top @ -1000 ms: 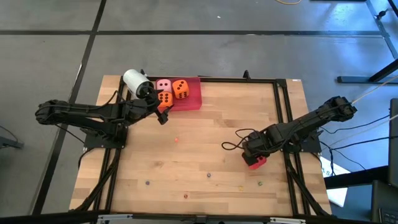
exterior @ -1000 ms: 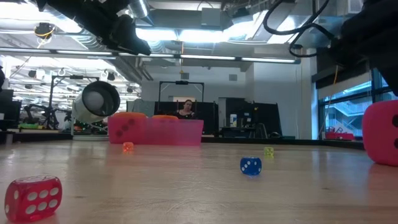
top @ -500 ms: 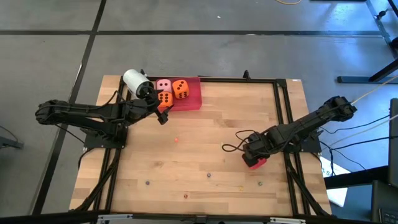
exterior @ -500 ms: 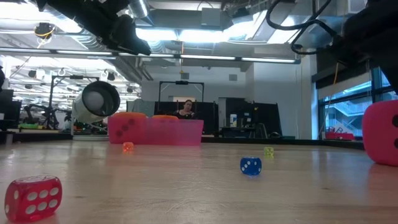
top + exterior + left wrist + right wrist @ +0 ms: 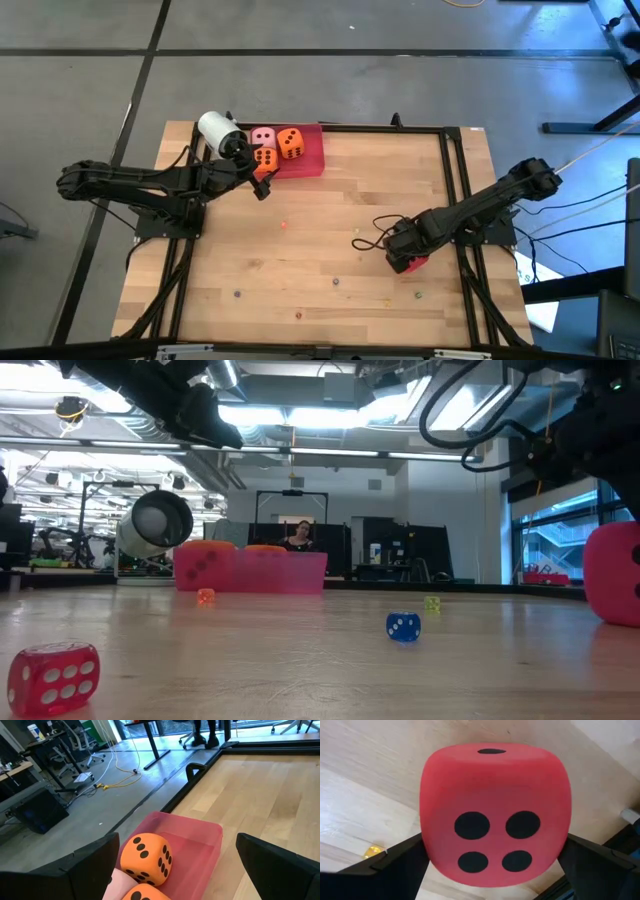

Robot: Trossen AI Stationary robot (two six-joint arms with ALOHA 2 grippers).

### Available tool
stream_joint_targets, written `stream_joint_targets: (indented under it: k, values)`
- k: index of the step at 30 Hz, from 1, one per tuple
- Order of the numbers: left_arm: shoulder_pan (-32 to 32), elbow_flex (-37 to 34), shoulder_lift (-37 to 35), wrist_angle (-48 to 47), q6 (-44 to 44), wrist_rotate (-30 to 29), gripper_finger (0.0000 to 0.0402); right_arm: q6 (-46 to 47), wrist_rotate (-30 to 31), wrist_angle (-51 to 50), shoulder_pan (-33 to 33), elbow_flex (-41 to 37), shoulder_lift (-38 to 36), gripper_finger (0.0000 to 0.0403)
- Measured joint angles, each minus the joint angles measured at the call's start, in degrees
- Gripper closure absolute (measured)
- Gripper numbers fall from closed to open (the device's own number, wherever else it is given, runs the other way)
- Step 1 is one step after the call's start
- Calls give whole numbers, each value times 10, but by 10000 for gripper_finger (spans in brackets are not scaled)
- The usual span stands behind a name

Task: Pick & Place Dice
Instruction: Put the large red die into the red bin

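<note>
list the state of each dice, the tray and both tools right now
soft red cube dice: on the bare wood table, between the right tool's open fingers, not lifted
two soft orange cube dice: in the tray
soft pale pink cube dice: in the tray
flat red rectangular tray: holds three dice
left tool: open, empty, beside the tray
right tool: open, around the red dice

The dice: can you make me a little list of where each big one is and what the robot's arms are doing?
pink die: in the red tray
orange dice: two, one in the tray, the other beside the pink one
red die: on the table, near its right side
right end effector: open, fingers either side of the red die
left end effector: open, above the tray's near end
</note>
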Motion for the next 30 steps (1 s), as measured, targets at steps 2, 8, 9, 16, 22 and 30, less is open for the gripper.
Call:
stream_joint_targets:
  k: [2, 8, 9, 16, 22, 30]
  values:
    - [0, 0, 0, 0, 0, 0, 5, 0, 0, 1, 0, -1, 0, 2]
    - [0, 0, 0, 0, 0, 0, 5, -14, 28, 2, 1, -1, 1, 2]
    - [0, 0, 0, 0, 0, 0, 5, -15, 31, 2, 1, -1, 1, 2]
    - [0, 0, 0, 0, 4, 0, 5, -15, 36, 5, 1, -2, 1, 16]
    - [0, 0, 0, 0, 17, 0, 5, -20, 45, 6, 1, -2, 1, 33]
    - [0, 0, 0, 0, 19, 0, 5, -58, 89, 19, -14, 18, 5, 32]
